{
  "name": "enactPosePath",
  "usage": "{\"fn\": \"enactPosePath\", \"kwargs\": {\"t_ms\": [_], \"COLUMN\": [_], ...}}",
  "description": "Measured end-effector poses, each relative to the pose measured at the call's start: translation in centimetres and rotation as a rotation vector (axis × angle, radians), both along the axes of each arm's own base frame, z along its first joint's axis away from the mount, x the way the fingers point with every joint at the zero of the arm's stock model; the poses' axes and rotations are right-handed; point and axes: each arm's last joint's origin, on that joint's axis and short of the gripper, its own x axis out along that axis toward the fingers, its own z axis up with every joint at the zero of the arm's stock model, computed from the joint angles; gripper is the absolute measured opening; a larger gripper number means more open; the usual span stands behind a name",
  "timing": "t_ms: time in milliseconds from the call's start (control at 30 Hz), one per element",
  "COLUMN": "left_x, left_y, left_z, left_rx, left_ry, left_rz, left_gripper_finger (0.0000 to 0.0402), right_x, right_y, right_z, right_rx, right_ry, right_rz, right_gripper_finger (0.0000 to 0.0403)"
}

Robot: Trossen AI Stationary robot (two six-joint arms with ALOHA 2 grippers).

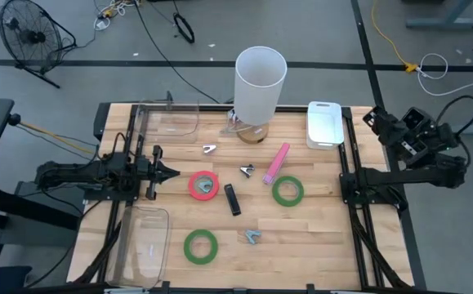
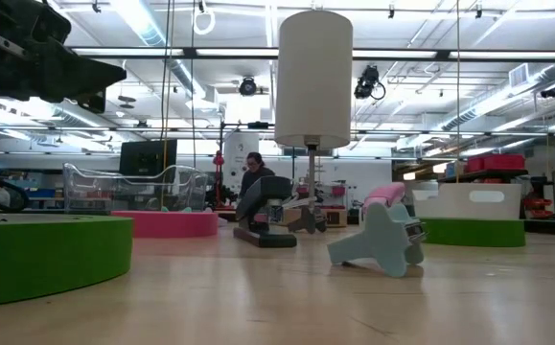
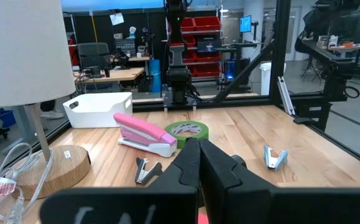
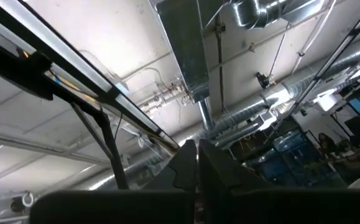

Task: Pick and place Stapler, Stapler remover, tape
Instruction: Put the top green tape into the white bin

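A: Pink plastic on the stapler (image 1: 275, 163), lying mid-table, just beside one green tape ring (image 1: 287, 190). Stiff and fairly heavy, probably; best gripped across the narrow body near the middle, not by the springy top arm.

B: And the tape?

A: Red ring (image 1: 203, 185) right in front of the left gripper (image 1: 171, 172); second green ring (image 1: 201, 246) nearer the table's front edge. Light, rigid, flat; likely easiest pinched with one finger inside the hole, one outside the wall.

B: Staple removers?

A: Small and light, slippery-looking; one (image 1: 253, 237) near the front. Worth pinching across the hinge end.

B: Grippers?

A: Left closed, holding nothing, low over the table. Right gripper (image 4: 195, 163) closed too, empty, moving at the right side, pointing at the ceiling.
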Motion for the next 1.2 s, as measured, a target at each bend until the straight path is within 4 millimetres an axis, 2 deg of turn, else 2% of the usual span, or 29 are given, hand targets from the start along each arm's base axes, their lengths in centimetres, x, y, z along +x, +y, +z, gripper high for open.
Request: {"fn": "enactPosePath", "kwargs": {"t_ms": [367,533,800,1200], "left_x": [0.0,0.0,0.0,0.0], "left_y": [0.0,0.0,0.0,0.0], "left_z": [0.0,0.0,0.0,0.0], "left_rx": [0.0,0.0,0.0,0.0], "left_ry": [0.0,0.0,0.0,0.0], "left_rz": [0.0,0.0,-0.001,-0.001], "left_gripper_finger": [0.0003,0.0003,0.0003,0.0003], "right_x": [2.0,2.8,3.9,6.3], "right_y": [0.2,0.2,0.2,0.2], "right_z": [4.7,5.6,5.0,1.9], "right_rx": [-0.095,-0.131,-0.136,-0.181], "right_ry": [0.107,0.156,0.234,0.582], "right_rz": [0.009,-0.014,-0.013,0.02], "right_gripper_finger": [0.0021,0.0021,0.0021,0.0021]}}
